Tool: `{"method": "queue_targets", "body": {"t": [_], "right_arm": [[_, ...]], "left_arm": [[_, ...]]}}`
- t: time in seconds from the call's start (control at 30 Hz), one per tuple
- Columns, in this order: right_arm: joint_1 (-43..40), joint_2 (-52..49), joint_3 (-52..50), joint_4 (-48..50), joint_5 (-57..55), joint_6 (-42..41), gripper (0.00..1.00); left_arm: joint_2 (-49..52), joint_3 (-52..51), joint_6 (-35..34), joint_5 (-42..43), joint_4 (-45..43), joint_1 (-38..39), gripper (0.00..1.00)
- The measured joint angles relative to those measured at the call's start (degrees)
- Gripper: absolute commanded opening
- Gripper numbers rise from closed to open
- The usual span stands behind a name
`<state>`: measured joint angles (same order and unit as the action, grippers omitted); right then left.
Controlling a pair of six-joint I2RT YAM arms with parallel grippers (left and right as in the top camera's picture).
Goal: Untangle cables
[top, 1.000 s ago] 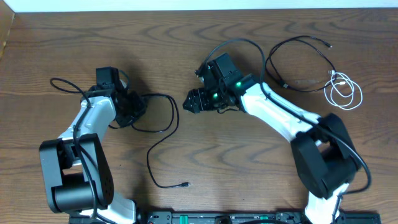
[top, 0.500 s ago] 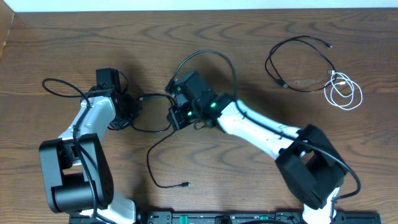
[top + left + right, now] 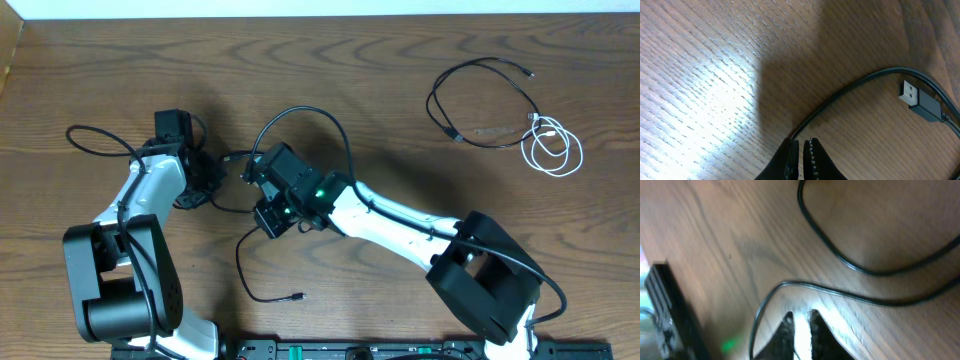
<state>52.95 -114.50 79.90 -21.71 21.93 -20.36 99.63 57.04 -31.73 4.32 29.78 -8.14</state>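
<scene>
Left fingers [image 3: 816,159] are clenched on the near black cable [image 3: 850,90]. It runs out from between their tips and curves away over the table [image 3: 700,60], with a USB plug [image 3: 914,95] lying flat just beside it. Right fingers [image 3: 821,330] are drawn nearly together, with only a sliver of light between them. No cord shows in that gap, and a strand of the same cable passes just ahead of their tips, so whether they caught it cannot be told. From above, the cable trails from the two wrists down to its small plug end [image 3: 300,296] near the table's front edge. The second black cable [image 3: 432,98] and the coiled white cable [image 3: 556,150] lie well apart from both arms at the far right, close to each other. A second ago the right arm [image 3: 380,215] hung over the middle of the table with its fingers spread, short of the cable's open loop. It has since swung left, covered that loop and closed just beside the left fingers. The left arm [image 3: 150,190] has barely shifted, and the far pair has not moved. Both arms now seem set on one cable, probably to draw its loop out straight. The other two cables appear untouched.
</scene>
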Motion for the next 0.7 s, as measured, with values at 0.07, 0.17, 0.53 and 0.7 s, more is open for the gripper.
{"method": "queue_targets", "body": {"t": [0.07, 0.17, 0.53, 0.7], "right_arm": [[-1.1, 0.0, 0.8, -3.1, 1.7, 0.4, 0.11], [-3.3, 0.0, 2.1, -7.0, 3.2, 0.7, 0.05], [-6.1, -0.3, 2.8, -10.8, 4.4, 0.9, 0.09], [-6.1, -2.0, 2.9, -10.7, 5.2, -0.8, 0.1]], "left_arm": [[0.0, 0.0, 0.0, 0.0, 0.0, 0.0, 0.11], [0.0, 0.0, 0.0, -0.1, 0.0, 0.0, 0.11], [0.0, 0.0, 0.0, -0.2, 0.3, 0.0, 0.11], [0.0, 0.0, 0.0, -0.2, 0.3, 0.0, 0.11]]}}
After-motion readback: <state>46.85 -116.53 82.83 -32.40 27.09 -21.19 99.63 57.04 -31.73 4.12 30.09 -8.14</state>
